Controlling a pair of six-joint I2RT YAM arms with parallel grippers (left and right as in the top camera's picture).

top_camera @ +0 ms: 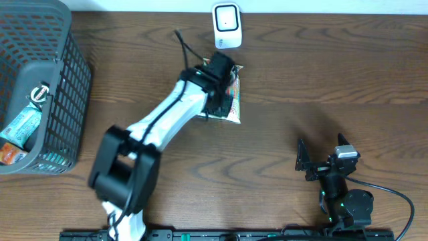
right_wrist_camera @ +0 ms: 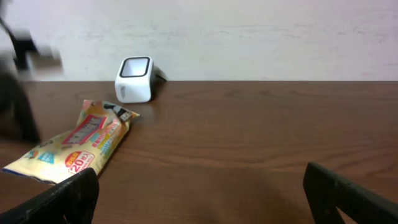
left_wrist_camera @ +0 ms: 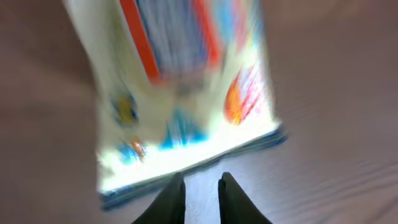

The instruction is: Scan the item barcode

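White scanner point(right_wrist_camera: 135, 79) by wall, snack packet point(right_wrist_camera: 74, 144) lying nearby (label up) — fingers point(right_wrist_camera: 348, 194) spread wide

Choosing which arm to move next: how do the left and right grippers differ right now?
The left gripper has its jaws nearly together; the right gripper has them spread wide. The left gripper reaches out over the snack packet near the scanner; the right gripper sits back at the near edge of the table, apart from the packet. Neither visibly holds anything.
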